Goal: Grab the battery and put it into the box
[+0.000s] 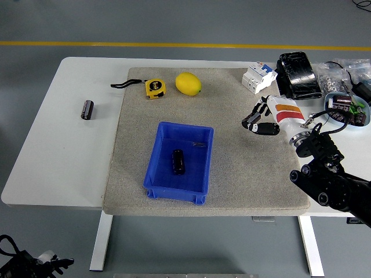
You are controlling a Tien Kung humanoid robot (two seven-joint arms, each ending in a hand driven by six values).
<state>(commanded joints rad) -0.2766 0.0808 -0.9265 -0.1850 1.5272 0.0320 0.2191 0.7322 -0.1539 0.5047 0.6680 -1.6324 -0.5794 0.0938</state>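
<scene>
Battery [178, 162] lies inside the blue box [152, 174], a second battery [87, 109] on the bare table [52, 156] far left. Right hand [259, 120] holds a third battery between its fingers. Small, stiff, smooth cylinder; probably best pinched across its middle.

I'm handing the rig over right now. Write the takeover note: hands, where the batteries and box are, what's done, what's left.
Right hand: over the mat's right side, fingers closed around a battery. Left hand: in view at the bottom left corner, off the table.
Blue box: middle of the grey mat.
One battery lies inside the box, so that placement looks done.
A second battery lies on the bare white table, left of the mat, untouched.
Left: place the held battery in the box, then probably fetch that one, if it is wanted there too; it lies far from the right hand.
</scene>
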